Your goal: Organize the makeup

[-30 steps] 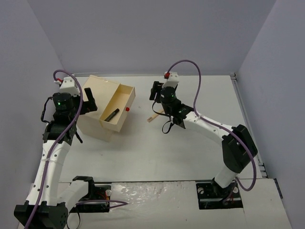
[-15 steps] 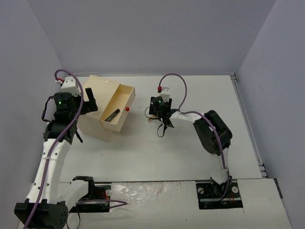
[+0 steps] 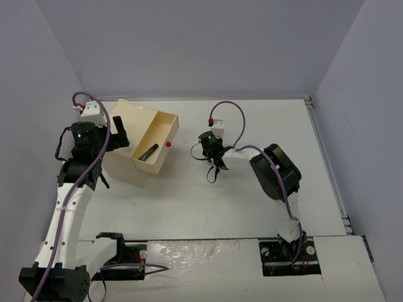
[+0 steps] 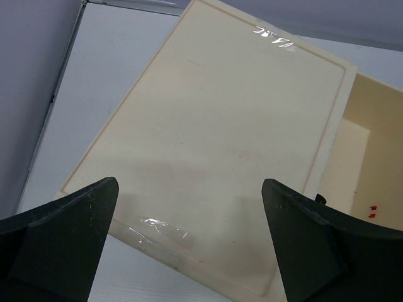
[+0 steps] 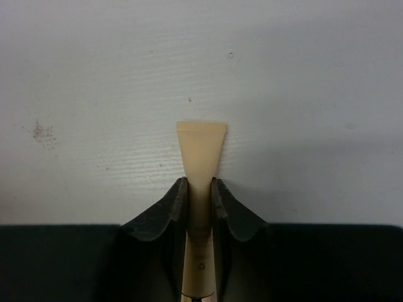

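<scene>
The left gripper (image 4: 190,185) hangs over the beige box (image 4: 220,119), fingers wide apart. At the box's 3 o'clock its drawer (image 3: 165,129) stands pulled out, with a black tube (image 3: 148,151) lying inside. At the drawer's 3 o'clock, the right gripper (image 5: 200,184) is clamped on a slim beige makeup piece (image 5: 201,141) close over the white table (image 3: 189,201). In the wrist view the piece's flared end points to 12 o'clock.

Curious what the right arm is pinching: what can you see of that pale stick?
The stick is pale cream, smooth, wood-like, its narrow shaft flaring to a flat, square-cut end. The right tool clamps the shaft from both sides; the flared end juts out over the white table. Whether it touches the table cannot be told.
</scene>
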### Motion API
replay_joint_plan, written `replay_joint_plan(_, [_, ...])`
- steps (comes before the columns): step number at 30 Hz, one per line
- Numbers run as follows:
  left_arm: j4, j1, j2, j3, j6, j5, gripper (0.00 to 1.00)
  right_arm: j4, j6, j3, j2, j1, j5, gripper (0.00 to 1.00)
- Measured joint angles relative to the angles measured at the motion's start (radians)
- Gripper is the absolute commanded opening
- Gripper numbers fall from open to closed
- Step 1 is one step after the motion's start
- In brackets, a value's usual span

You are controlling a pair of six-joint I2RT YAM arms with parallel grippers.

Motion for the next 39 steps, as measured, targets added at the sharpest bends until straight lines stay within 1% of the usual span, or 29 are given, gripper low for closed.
replay_joint_plan(2, [0.000, 0.000, 0.000, 0.000, 0.000, 0.000, 0.97, 0.002, -0.004, -0.018, -0.017, -0.001, 0.001, 0.00])
replay_joint_plan(8, [0.000, 0.000, 0.003, 0.000, 0.000, 0.007, 0.97, -0.046, -0.034, -0.083, -0.113, -0.002, -0.015, 0.00])
replay_joint_plan(12, [0.000, 0.000, 0.007, 0.000, 0.000, 0.014, 0.97, -0.058, -0.059, -0.082, -0.248, 0.008, -0.041, 0.00])
replay_joint_plan(15, [0.000, 0.000, 0.013, 0.000, 0.000, 0.015, 0.97, -0.052, -0.070, -0.028, -0.348, 0.035, -0.061, 0.00])
replay_joint_plan(19, [0.000, 0.000, 0.019, 0.000, 0.000, 0.015, 0.97, 0.003, -0.068, 0.097, -0.404, 0.093, -0.118, 0.02])
replay_joint_plan(24, [0.000, 0.000, 0.019, 0.000, 0.000, 0.015, 0.97, 0.096, -0.029, 0.217, -0.389, 0.153, -0.210, 0.02])
replay_joint_plan(28, [0.000, 0.000, 0.019, 0.000, 0.000, 0.015, 0.97, 0.190, 0.014, 0.278, -0.319, 0.186, -0.269, 0.02])
replay_joint_plan(34, [0.000, 0.000, 0.019, 0.000, 0.000, 0.016, 0.97, 0.272, 0.054, 0.290, -0.204, 0.221, -0.286, 0.02])
replay_joint_plan(39, [0.000, 0.000, 0.019, 0.000, 0.000, 0.024, 0.97, 0.311, 0.060, 0.287, -0.158, 0.245, -0.261, 0.03])
